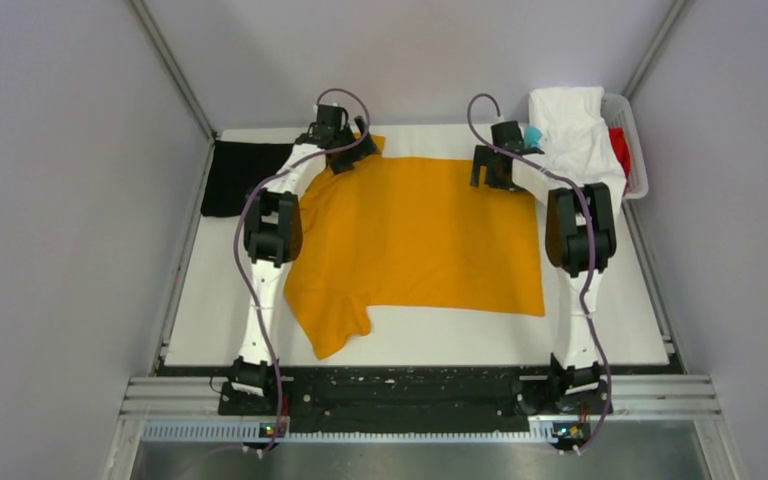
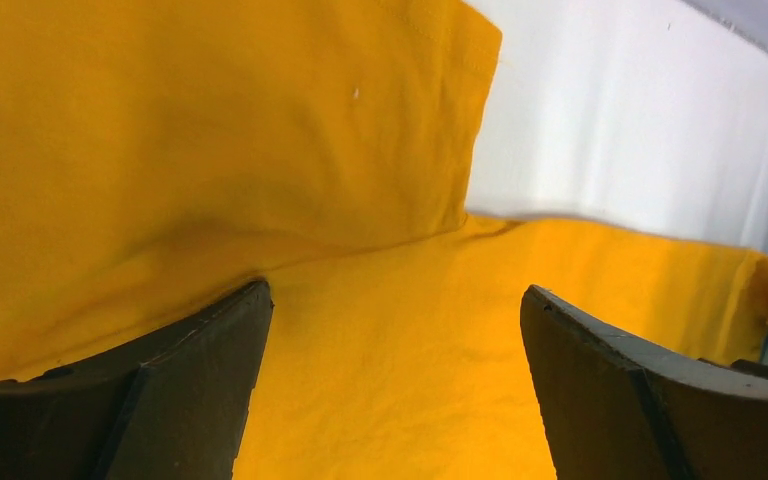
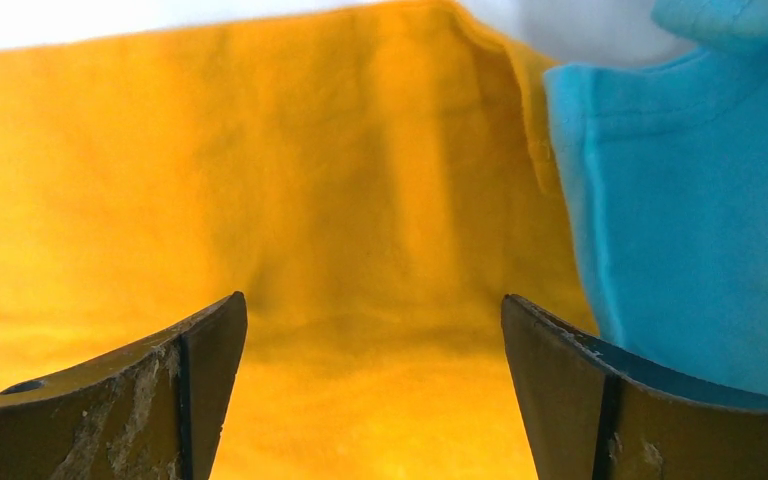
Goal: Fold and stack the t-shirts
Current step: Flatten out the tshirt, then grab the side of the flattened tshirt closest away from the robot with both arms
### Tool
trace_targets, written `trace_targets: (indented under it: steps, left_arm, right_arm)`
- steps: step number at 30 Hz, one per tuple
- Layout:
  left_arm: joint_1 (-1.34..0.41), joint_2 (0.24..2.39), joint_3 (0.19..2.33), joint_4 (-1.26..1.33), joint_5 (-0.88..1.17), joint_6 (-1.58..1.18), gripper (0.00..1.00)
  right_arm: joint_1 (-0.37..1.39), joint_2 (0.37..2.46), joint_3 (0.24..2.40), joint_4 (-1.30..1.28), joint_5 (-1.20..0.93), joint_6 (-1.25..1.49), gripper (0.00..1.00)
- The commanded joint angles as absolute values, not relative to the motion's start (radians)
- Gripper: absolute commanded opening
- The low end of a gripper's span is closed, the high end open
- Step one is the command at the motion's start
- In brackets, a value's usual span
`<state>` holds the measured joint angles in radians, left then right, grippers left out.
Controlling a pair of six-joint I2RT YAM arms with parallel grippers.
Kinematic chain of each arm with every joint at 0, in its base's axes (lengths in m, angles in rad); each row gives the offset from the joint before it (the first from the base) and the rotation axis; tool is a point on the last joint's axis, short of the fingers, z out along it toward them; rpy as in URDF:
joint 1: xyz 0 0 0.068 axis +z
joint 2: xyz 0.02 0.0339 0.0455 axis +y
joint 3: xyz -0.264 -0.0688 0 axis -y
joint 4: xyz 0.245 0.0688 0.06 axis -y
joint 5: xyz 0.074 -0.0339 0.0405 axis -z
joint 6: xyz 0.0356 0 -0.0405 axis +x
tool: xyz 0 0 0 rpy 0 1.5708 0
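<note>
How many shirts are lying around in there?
5: orange shirt spread mid-table, black shirt at the far-left edge, white shirt heaped over the basket far right, red shirt inside it, teal shirt peeking beside the white. Others may hide underneath.

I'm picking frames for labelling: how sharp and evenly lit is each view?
Top view: sharp and evenly lit, little shadow on the orange shirt. Left wrist view: cloth slightly soft, table glaring white, fingers dark. Right wrist view: close-range blur over the orange shirt and teal shirt, top strip washed out.
</note>
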<state>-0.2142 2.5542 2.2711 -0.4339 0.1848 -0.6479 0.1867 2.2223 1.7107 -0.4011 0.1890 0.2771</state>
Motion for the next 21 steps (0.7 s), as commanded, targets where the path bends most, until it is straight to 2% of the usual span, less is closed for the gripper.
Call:
trace_targets:
  steps: [1,6,10,16,21]
  left_arm:
    - [-0.234,2.348,2.19,-0.429,0.204,-0.566,0.99]
    - [-0.273,2.044,1.925,-0.505,0.087,-0.508,0.99]
    - [-0.33,1.756,1.557,-0.537,-0.051,-0.52,0.99]
    - [-0.467,1.408,1.087,-0.668,-0.226,-0.675,0.99]
    - [-0.535,1.224,0.878,-0.888,-0.238,-0.836,0.98]
  right_arm:
    - [0.208,2.051,1.694,-0.422,0.135,0.237,0.96]
    - [0.274,1.86,1.531,-0.407,0.166,0.24,0.97]
    - [0.319,1.684,1.332,-0.376,0.164,0.292,0.97]
    - [0.323,1.421,1.031,-0.372,0.147,0.438,0.99]
    - [0.313,1.272,0.858,-0.416,0.207,0.524,0.99]
